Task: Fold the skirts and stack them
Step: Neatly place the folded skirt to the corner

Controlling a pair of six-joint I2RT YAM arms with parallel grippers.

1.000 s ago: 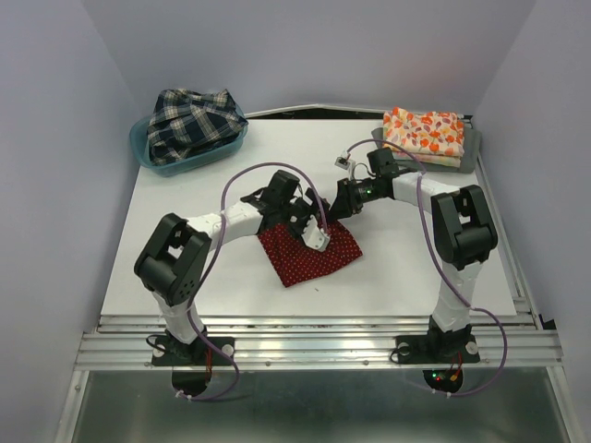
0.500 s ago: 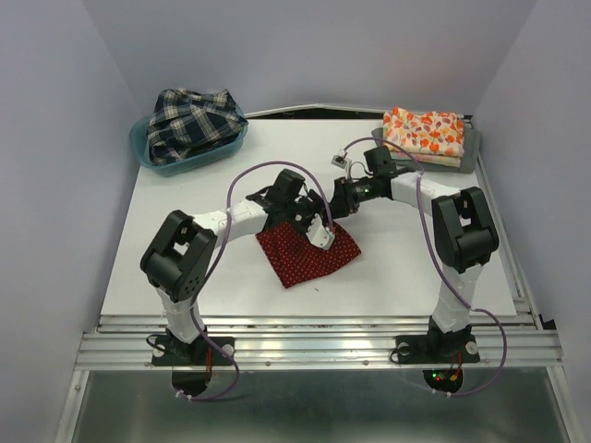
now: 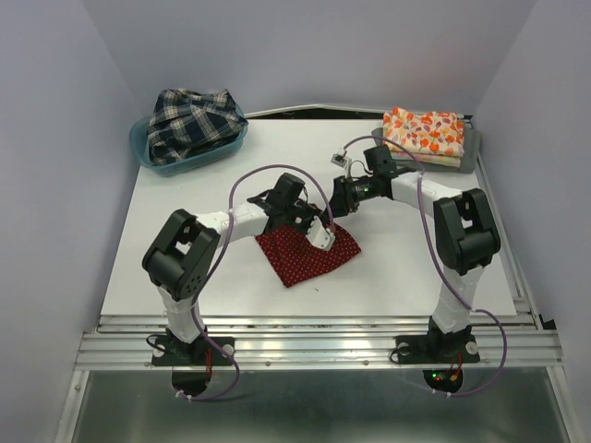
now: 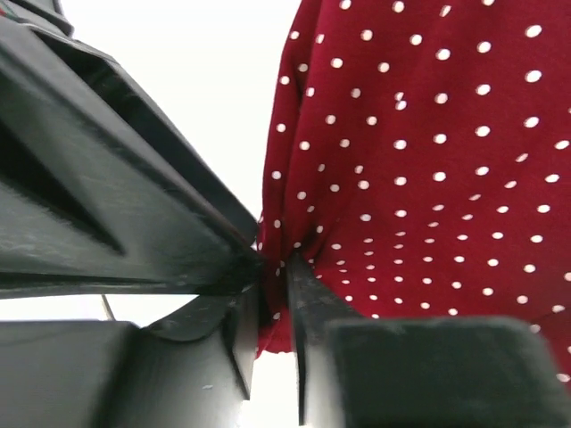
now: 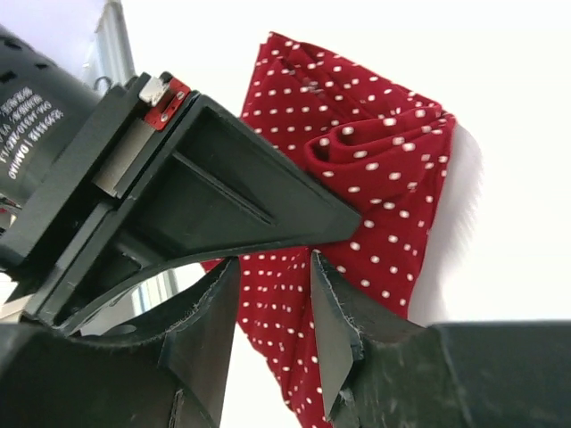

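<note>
The dark red skirt (image 3: 307,256) with tiny white dots lies folded mid-table. My left gripper (image 3: 319,236) is at its far right edge, jaws shut on a pinched fold of the red cloth (image 4: 428,134); the left gripper (image 4: 275,267) shows that fold squeezed between its fingers. My right gripper (image 3: 337,207) hovers just beyond the same edge. In its own view the right gripper (image 5: 275,267) stands open, and the skirt (image 5: 375,152) shows through the gap, farther off. The plaid skirt (image 3: 189,125) is heaped at back left. The floral skirt (image 3: 425,132) lies folded at back right.
The plaid skirt fills a teal bin (image 3: 148,152). The floral one rests on a grey tray (image 3: 471,152). The left arm's black gripper body (image 5: 178,178) crowds the upper left of the right wrist view. White table (image 3: 416,268) extends to the right of the red skirt.
My left gripper has gone from open to shut, pinching the red skirt's edge. The right gripper has drawn back slightly toward the far side.
</note>
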